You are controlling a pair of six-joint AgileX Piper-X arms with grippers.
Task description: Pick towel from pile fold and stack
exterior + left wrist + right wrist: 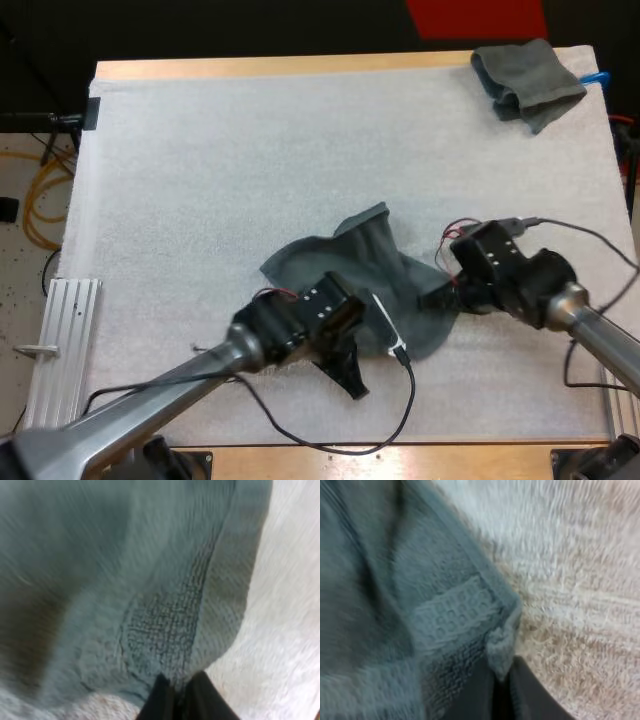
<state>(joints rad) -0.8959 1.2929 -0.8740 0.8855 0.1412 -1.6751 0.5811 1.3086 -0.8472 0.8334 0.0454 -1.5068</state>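
high view: towel (372, 268) is held partly lifted over the white mat (200, 180), nearer the front side of the desk (300, 66), roughly mid-width. it is loosely spread, not flat: one flap stands up toward the far side, and folds run across the middle.

left claw (345, 372) is at the towel's near edge. left wrist view: my left claw (181, 692) is closed, both fingers (160, 700) pinching the towel (150, 580) at its hem, cloth pressed between them. a woven band runs up the towel from the grip point, and bare mat (290, 630) lies just beside it.

right claw (437, 298) is at the towel's right edge, well apart from the left claw. right wrist view: my right claw (502, 680) is closed on a corner of the towel (395, 580). a small tuft of the corner is bunched right at the fingers (475, 695), and a woven patch sits just beyond the grip. mat (570, 555) lies alongside that edge.

a crumpled towel (527, 80) sits at the far right corner of the mat, well apart from both claws and from the gripped towel.
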